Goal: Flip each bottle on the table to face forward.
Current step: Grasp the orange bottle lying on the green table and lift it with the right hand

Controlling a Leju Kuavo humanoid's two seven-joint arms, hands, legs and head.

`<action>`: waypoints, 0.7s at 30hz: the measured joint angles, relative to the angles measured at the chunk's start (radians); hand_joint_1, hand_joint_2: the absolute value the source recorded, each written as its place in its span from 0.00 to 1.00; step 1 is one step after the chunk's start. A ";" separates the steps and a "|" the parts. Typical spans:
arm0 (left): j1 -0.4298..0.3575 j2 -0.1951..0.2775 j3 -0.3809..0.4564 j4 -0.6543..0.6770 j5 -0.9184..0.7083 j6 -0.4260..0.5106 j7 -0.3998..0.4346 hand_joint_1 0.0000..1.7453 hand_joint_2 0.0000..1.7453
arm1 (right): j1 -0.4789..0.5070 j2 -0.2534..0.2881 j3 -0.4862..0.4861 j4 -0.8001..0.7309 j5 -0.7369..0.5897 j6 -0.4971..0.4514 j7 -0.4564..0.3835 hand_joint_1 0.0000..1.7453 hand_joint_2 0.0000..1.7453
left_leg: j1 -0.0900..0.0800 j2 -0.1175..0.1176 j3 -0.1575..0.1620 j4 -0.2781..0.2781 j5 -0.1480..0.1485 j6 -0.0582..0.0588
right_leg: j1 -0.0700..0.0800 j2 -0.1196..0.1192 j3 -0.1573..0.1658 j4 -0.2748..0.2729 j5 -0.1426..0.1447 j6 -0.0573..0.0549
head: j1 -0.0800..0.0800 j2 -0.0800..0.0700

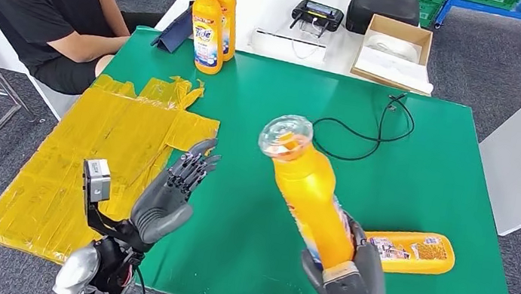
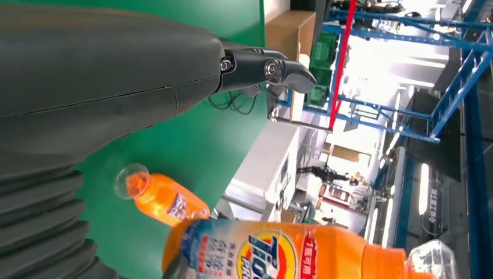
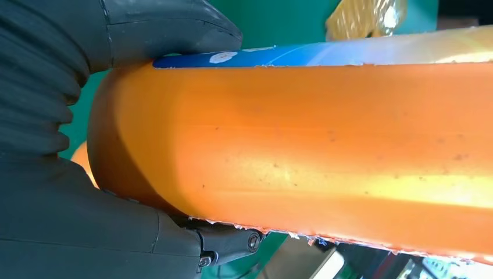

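Holding orange detergent bottle [image 1: 311,199] by base, right hand [image 1: 350,280] keeps it tilted above worktop [image 1: 433,139] near front edge. Left hand [image 1: 171,196] empty, fingers spread. Second bottle [image 1: 411,252] lies near right edge. Advice: turn label forward, lower base flat, release only once stable.

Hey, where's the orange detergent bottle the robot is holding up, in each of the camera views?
Head view: the lifted orange plastic detergent bottle with a clear cap stands right of centre, gripped at its base by the right hand.
Left wrist view: it runs along the lower edge, Tide label showing.
Right wrist view: its orange body spans the frame, close up.
Shared landmark: the green table cover.
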 joint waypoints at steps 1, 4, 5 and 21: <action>-0.001 0.000 -0.004 0.000 0.002 0.000 0.000 0.00 1.00 | -0.001 -0.004 0.009 0.003 0.000 -0.003 0.001 1.00 1.00 | 0.000 0.000 0.000 0.000 0.000 0.000 | 0.000 0.000 0.000 0.000 0.000 0.000 | 0.000 0.000; -0.002 0.001 -0.011 0.000 0.005 0.000 0.000 0.00 1.00 | -0.003 -0.015 0.028 0.010 -0.003 -0.007 0.002 1.00 1.00 | 0.000 0.000 0.000 0.000 0.000 0.000 | 0.000 0.000 0.000 0.000 0.000 0.000 | 0.000 0.000; -0.003 0.002 -0.012 0.000 0.005 0.000 0.000 0.00 1.00 | -0.004 -0.018 0.032 0.012 -0.004 -0.007 0.002 1.00 1.00 | 0.000 0.000 0.000 0.000 0.000 0.000 | 0.000 0.000 0.000 0.000 0.000 0.000 | 0.000 0.000; -0.005 0.008 -0.027 0.000 0.011 0.000 0.000 0.00 1.00 | -0.007 -0.042 0.054 0.029 -0.009 -0.007 0.006 1.00 1.00 | 0.000 0.000 0.000 0.000 0.000 0.000 | 0.000 0.000 0.000 0.000 0.000 0.000 | 0.000 0.000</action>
